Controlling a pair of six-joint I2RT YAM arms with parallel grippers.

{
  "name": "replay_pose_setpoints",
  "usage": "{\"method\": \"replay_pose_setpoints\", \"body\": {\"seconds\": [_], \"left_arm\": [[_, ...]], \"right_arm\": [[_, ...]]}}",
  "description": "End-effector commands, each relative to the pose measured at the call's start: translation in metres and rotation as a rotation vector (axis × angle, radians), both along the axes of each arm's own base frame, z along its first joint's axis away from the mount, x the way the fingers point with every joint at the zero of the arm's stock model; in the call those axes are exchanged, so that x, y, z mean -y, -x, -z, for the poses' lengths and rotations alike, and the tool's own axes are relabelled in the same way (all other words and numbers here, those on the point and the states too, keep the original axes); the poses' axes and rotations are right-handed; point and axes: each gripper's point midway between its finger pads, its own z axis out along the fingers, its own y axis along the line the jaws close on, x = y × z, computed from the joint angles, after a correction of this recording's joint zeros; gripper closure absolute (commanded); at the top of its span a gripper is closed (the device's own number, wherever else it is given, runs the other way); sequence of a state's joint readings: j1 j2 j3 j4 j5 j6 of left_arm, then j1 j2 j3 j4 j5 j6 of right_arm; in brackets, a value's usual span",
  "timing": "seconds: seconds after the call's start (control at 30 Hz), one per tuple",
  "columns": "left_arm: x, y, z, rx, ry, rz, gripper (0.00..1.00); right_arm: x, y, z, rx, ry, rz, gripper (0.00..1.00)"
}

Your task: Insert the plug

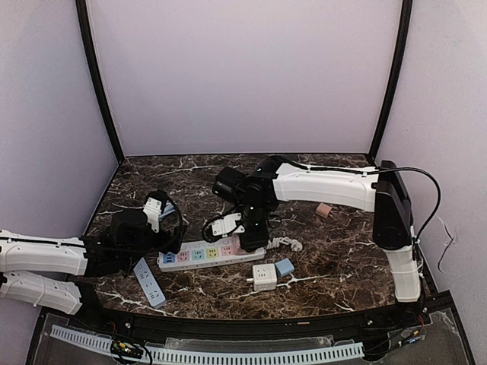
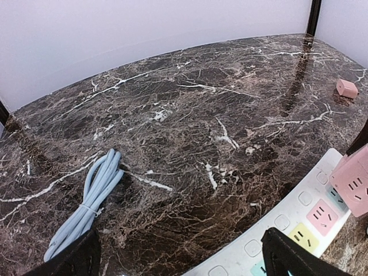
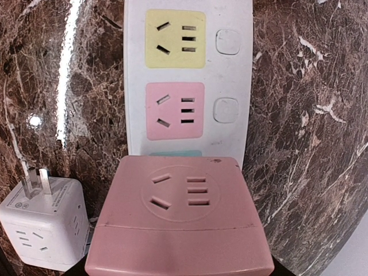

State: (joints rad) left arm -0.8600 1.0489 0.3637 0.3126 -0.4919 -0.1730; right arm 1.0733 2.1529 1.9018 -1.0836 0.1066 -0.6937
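Note:
A white power strip [image 1: 205, 253] with coloured sockets lies across the middle of the table. My right gripper [image 1: 251, 237] stands over its right end, shut on a pink cube plug [image 3: 181, 213] that fills the right wrist view. The cube sits over the strip's [image 3: 190, 75] teal socket [image 3: 175, 153]; its prongs are hidden. My left gripper [image 1: 163, 228] is open at the strip's left end. In the left wrist view its fingers [image 2: 287, 259] straddle bare table and the strip's edge [image 2: 270, 230], with the pink cube [image 2: 353, 178] at the right.
A white cube adapter [image 1: 264, 276] and a blue cube [image 1: 284, 267] lie just in front of the strip. A small pink cube [image 1: 325, 211] sits to the right rear. A second small strip [image 1: 149, 281] lies front left. A blue cable bundle [image 2: 92, 198] lies left.

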Motion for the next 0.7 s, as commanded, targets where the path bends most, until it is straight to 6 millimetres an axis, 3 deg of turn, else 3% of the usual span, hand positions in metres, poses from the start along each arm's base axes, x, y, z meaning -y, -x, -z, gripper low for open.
{"method": "replay_pose_setpoints", "body": {"seconds": [0.0, 0.67], "left_arm": [[-0.005, 0.002, 0.004, -0.003, -0.005, -0.008, 0.02], [-0.005, 0.003, 0.004, 0.003, -0.007, -0.001, 0.04]], "right_arm": [[0.001, -0.001, 0.006, 0.012, 0.028, 0.009, 1.0], [-0.002, 0.005, 0.02, 0.013, 0.061, 0.003, 1.0]]}}
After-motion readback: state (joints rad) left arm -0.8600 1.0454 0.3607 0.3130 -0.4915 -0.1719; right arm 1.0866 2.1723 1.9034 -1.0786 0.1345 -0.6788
